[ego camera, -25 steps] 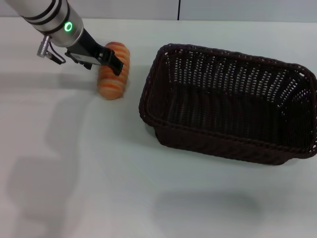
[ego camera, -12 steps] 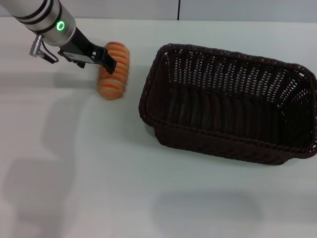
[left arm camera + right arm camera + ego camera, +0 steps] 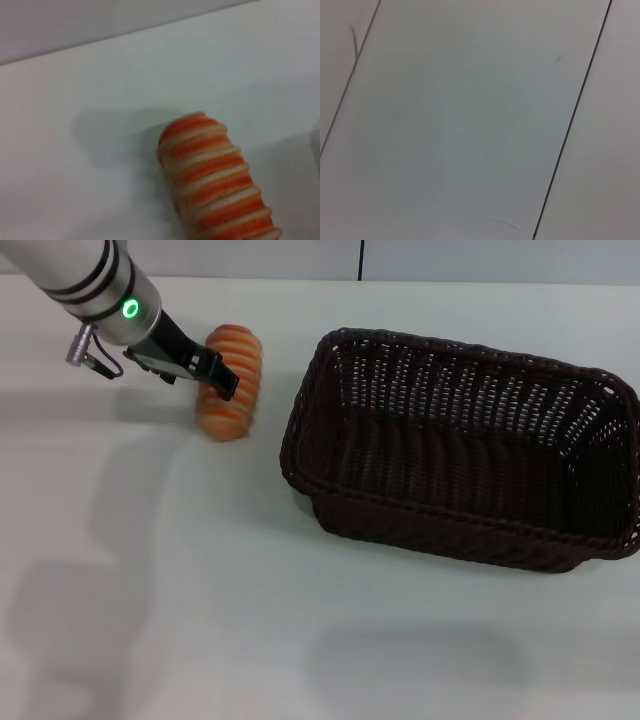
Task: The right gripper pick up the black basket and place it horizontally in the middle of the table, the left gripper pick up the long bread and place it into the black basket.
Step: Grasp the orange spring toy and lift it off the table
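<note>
The long bread [image 3: 240, 358] lies on the white table [image 3: 200, 590] at the far left, lengthwise away from me. It also shows in the left wrist view [image 3: 215, 175], orange with pale ribs. My left gripper [image 3: 207, 380] hangs open at the bread's left side, with one black finger [image 3: 222, 380] crossing over the loaf, and holds nothing. The black basket [image 3: 300, 440] stands upright and empty in the right half of the table, a short gap to the right of the bread. The right gripper is out of view.
The table's far edge meets a grey wall just behind the bread. The basket's right end reaches the head view's right edge. The right wrist view shows only flat grey panels with dark seams [image 3: 570, 125].
My left arm has shifted slightly left and lower beside the bread. The bread and the basket have not moved.
</note>
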You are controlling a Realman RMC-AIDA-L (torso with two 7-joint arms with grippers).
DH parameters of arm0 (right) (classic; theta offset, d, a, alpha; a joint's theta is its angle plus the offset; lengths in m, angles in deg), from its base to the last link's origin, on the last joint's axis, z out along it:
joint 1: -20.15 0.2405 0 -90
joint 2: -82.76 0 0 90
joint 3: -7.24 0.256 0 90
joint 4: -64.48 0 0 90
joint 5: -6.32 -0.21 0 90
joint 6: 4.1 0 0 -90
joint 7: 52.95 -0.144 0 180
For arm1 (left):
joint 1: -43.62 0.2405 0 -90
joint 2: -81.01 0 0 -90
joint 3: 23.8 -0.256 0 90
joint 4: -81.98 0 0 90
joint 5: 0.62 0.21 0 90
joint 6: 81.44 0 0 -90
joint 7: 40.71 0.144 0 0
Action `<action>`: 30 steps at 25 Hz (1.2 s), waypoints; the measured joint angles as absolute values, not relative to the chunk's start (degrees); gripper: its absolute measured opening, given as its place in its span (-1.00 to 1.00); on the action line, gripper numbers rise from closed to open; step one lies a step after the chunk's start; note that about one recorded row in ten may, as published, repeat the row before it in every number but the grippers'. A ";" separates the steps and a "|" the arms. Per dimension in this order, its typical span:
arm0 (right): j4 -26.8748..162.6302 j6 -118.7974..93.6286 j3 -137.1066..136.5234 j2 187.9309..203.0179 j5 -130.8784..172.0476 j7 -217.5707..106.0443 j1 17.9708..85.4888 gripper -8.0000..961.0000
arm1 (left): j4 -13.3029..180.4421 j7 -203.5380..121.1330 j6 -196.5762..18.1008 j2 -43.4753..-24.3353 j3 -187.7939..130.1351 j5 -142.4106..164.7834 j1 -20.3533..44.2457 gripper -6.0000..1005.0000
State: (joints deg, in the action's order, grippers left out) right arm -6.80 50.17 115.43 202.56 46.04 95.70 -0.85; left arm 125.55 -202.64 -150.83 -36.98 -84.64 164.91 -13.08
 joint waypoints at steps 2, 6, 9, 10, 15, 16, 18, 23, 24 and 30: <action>-6.79 50.18 115.55 202.56 45.99 95.70 -0.81 0.20 | 124.73 -202.72 -150.36 -36.97 -84.71 164.91 -13.06 0.61; -6.77 50.20 115.59 202.56 45.82 95.70 -0.51 0.20 | 121.79 -202.93 -149.02 -36.85 -84.35 164.89 -13.06 0.61; -6.62 50.22 115.32 202.56 45.79 95.70 0.17 0.20 | 120.89 -203.06 -148.95 -36.85 -84.29 164.71 -13.07 0.60; -6.36 50.03 115.31 202.48 45.78 95.70 0.65 0.20 | 120.98 -203.11 -149.30 -36.90 -84.30 164.55 -13.14 0.59; -5.22 49.78 115.38 202.32 45.95 95.72 2.13 0.20 | 122.52 -203.39 -151.42 -37.42 -84.74 164.44 -14.07 0.58; -5.22 49.78 115.38 202.32 45.95 95.72 2.13 0.20 | 122.84 -203.39 -151.65 -37.48 -84.77 164.27 -14.19 0.58; -4.97 49.76 115.40 202.31 46.08 95.73 2.50 0.20 | 123.32 -203.39 -152.10 -37.53 -84.79 163.92 -14.31 0.57; -4.92 49.73 115.31 202.21 46.20 95.76 3.01 0.20 | 124.30 -203.38 -153.12 -37.55 -84.79 162.91 -14.39 0.56; -4.96 49.72 115.28 202.20 46.22 95.77 3.09 0.20 | 124.30 -203.38 -153.12 -37.55 -84.79 162.91 -14.39 0.55; -5.29 49.81 115.11 202.15 46.53 95.76 3.69 0.20 | 123.84 -203.01 -152.04 -37.51 -84.79 162.26 -14.39 0.54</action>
